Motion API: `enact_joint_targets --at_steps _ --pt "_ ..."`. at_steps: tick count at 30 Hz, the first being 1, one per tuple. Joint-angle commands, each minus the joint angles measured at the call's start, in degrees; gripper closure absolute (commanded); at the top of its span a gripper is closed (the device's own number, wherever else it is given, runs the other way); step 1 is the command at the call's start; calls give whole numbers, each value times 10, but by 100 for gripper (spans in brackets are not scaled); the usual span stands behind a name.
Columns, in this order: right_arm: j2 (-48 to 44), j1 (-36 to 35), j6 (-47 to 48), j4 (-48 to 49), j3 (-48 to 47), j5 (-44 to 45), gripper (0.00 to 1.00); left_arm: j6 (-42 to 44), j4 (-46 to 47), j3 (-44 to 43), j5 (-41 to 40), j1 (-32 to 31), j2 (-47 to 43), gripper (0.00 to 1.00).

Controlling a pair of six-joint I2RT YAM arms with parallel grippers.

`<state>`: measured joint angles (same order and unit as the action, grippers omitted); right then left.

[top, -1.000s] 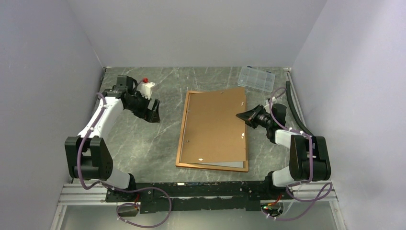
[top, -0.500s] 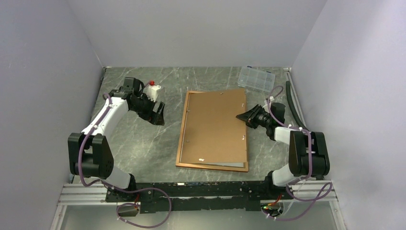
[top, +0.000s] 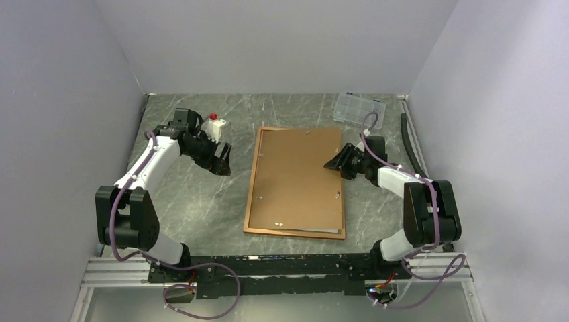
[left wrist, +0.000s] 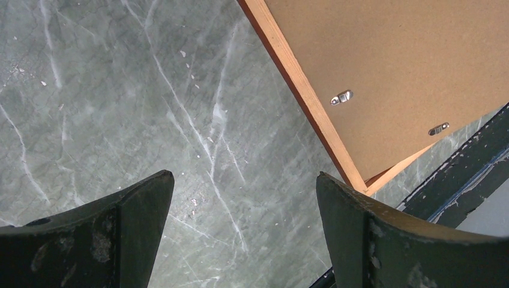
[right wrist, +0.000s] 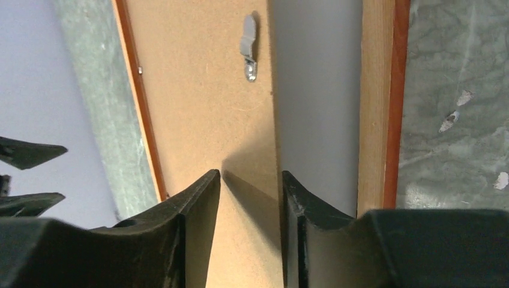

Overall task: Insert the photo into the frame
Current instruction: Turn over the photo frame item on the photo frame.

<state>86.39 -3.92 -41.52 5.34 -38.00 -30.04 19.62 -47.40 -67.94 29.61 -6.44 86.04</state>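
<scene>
Left claw (left wrist: 245, 180) wide open above surface (top: 194, 201), near frame (top: 249, 201). Frame lies back up in middle of surface, brown backing board (top: 298, 178) on it. Right claw (right wrist: 251, 177) parted narrowly over board's right edge; I see nothing gripped. Photo (right wrist: 315, 90): only pale strip shows beside board, picture side hidden

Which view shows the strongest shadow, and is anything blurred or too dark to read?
Right wrist view: the right gripper throws a dark wedge of shadow on the backing board and is itself soft-edged. Left wrist view: the table is sharp and evenly lit, the left gripper nearly black. Top view: soft even light, no glare.
</scene>
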Motion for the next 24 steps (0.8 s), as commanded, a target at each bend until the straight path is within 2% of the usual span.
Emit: enact_joint_targets --at_steps 1,9,13,22,24 --pt "-9 -21 61 -84 -59 66 54 -2 7 -5 1 -3 -15 6" --pt "34 -89 114 -232 -159 206 35 6 1 -6 0 -3 -20 6" --pt "49 -116 122 -264 -191 250 22 6 -2 -5 4 -3 -22 6" --pt "79 -147 141 -318 -240 325 10 10 -5 -5 -1 -3 -29 6" --pt "82 -156 148 -330 -252 346 1 10 -5 -3 -1 -3 -30 6"
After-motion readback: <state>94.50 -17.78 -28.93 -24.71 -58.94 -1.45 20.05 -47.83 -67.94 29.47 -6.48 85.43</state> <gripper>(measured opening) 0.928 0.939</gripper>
